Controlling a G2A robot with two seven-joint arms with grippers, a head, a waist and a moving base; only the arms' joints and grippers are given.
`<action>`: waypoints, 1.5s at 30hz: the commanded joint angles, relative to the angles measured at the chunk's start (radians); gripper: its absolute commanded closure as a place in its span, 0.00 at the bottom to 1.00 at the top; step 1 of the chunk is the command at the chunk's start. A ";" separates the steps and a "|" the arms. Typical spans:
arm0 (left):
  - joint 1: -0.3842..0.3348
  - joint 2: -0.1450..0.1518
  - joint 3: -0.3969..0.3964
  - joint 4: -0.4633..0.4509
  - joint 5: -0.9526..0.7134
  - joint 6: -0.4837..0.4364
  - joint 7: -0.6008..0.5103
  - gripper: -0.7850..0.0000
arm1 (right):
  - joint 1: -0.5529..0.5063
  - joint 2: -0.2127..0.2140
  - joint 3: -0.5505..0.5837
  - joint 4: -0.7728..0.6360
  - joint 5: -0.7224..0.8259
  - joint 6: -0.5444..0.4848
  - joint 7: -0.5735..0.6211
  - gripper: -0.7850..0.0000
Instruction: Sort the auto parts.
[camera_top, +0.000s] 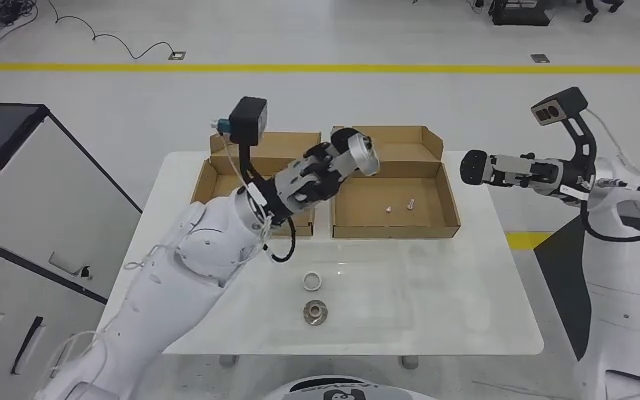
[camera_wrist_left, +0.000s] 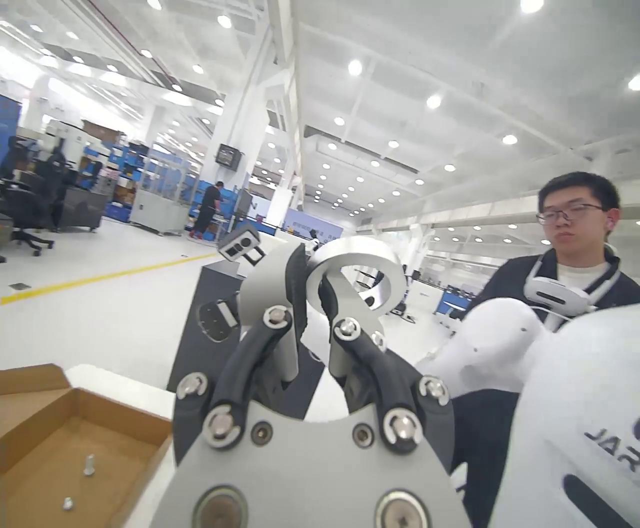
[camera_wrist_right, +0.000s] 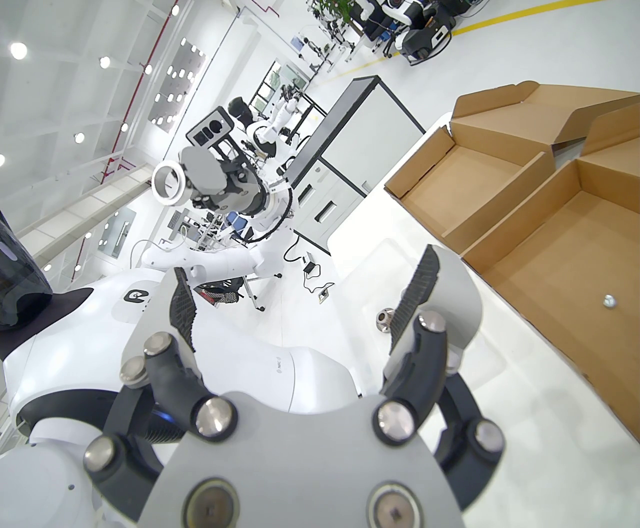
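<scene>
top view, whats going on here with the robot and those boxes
The robot is sorting parts into two boxes. Its left claw is shut on a metal ring, held up in the air near the back of the boxes. The right claw is open with nothing in it, by the right edge of the table. The right box holds a bolt and a small nut. A white ring and a hub lie on the table in front.
</scene>
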 joint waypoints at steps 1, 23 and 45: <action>-0.016 -0.005 -0.003 0.009 0.046 0.045 0.020 1.00 | 0.000 0.000 0.000 0.000 0.000 0.000 0.000 0.00; -0.026 -0.023 0.062 -0.006 0.409 0.481 -0.297 1.00 | 0.000 0.000 0.000 0.000 0.000 0.000 0.000 0.00; -0.007 -0.028 0.047 -0.028 0.486 0.687 -0.423 1.00 | 0.000 0.000 0.000 0.000 0.000 0.000 0.000 0.00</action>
